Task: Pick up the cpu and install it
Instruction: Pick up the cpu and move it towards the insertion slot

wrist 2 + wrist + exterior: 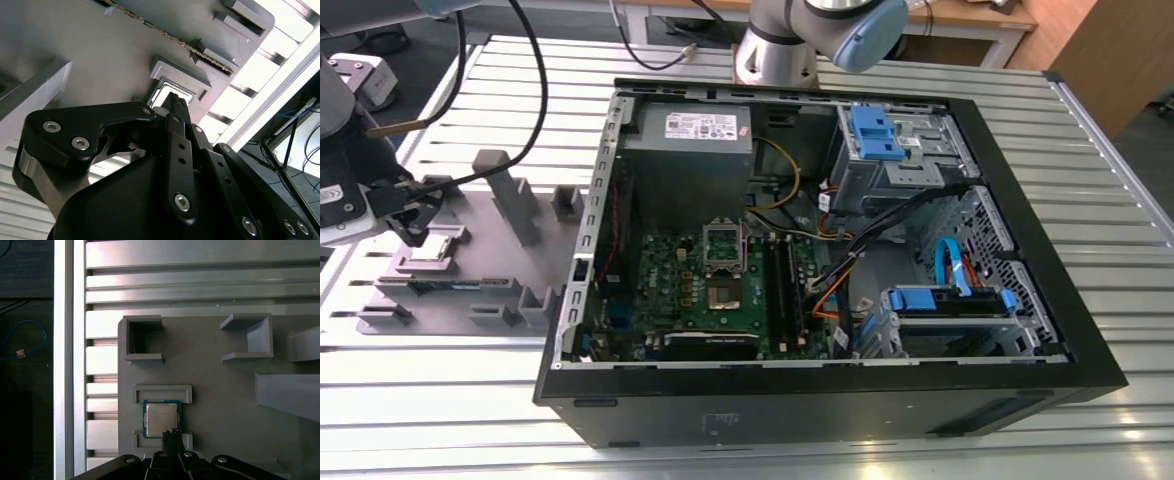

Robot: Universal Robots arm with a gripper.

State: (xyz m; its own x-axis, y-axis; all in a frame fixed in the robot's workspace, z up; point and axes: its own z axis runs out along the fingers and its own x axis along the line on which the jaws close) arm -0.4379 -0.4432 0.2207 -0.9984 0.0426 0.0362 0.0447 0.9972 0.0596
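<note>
The cpu (161, 419), a small square chip with a pale metal top, lies flat in a recessed seat of the grey fixture plate (220, 385). In the exterior view the cpu (438, 247) is at the left, outside the computer case. My gripper (418, 236) hangs just above it. In the first wrist view my gripper (171, 436) has its fingers together, their tips over the chip's near edge. The second wrist view shows my gripper (177, 102) pointing at the cpu (159, 98), which the fingers partly hide. Nothing sits between the fingers.
An open black computer case (1041, 260) lies at the centre and right, with the green board (674, 290) inside and its socket (726, 290) uncovered, the frame raised. Upright grey fixture blocks (507, 195) stand near the gripper. Cables (520, 60) run behind it.
</note>
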